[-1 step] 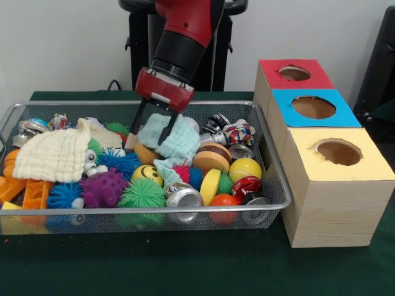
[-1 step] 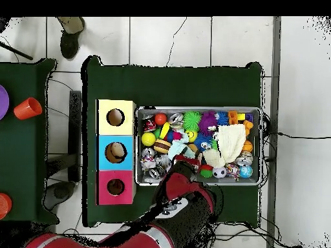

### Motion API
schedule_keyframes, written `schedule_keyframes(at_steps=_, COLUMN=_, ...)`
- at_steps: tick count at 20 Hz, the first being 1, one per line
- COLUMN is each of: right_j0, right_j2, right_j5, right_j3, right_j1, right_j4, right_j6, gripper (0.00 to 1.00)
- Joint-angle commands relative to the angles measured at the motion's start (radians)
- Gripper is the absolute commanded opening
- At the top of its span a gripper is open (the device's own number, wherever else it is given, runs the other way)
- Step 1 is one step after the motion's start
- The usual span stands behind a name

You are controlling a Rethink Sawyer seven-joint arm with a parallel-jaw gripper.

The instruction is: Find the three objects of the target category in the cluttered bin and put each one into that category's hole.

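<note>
The red and black gripper (image 1: pixel 154 132) is inside the silver wire mesh bin (image 1: pixel 271 179), its jaws open astride a light blue folded cloth (image 1: pixel 176 139), left of the red, blue and yellow wooden box (image 1: pixel 333 203)

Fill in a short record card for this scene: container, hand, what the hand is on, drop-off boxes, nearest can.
container: wire mesh bin packed with toys, cans and cloths
hand: the hand reaches into the bin, fingers astride a light blue cloth
drop-off boxes: red box, blue box, yellow box, each with a round hole
nearest can: silver can at the bin's front edge
</note>
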Motion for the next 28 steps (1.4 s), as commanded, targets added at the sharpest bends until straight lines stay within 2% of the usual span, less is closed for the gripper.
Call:
schedule_keyframes(at_steps=1, right_j0=0.013, right_j2=0.067, right_j5=0.092, right_j3=-0.018, right_j1=-0.049, right_j4=0.027, right_j6=0.074, gripper=1.00)
schedule_keyframes(at_steps=6, right_j0=-0.011, right_j2=0.081, right_j5=0.099, right_j3=-0.010, right_j1=-0.068, right_j4=0.002, right_j6=0.076, gripper=1.00)
schedule_keyframes(at_steps=10, right_j0=-0.048, right_j2=0.094, right_j5=0.026, right_j3=-0.027, right_j1=-0.028, right_j4=-0.009, right_j6=0.078, gripper=1.00)
schedule_keyframes(at_steps=13, right_j0=-0.057, right_j2=0.080, right_j5=-0.047, right_j3=-0.053, right_j1=0.049, right_j4=0.015, right_j6=0.066, gripper=1.00)
schedule_keyframes(at_steps=17, right_j0=-0.066, right_j2=0.069, right_j5=-0.130, right_j3=-0.074, right_j1=0.116, right_j4=0.044, right_j6=0.054, gripper=1.00)
schedule_keyframes(at_steps=24, right_j0=-0.072, right_j2=0.073, right_j5=-0.191, right_j3=-0.089, right_j1=0.167, right_j4=0.077, right_j6=0.058, gripper=1.00)
schedule_keyframes(at_steps=28, right_j0=-0.064, right_j2=0.069, right_j5=-0.232, right_j3=-0.085, right_j1=0.203, right_j4=0.121, right_j6=0.062, gripper=1.00)
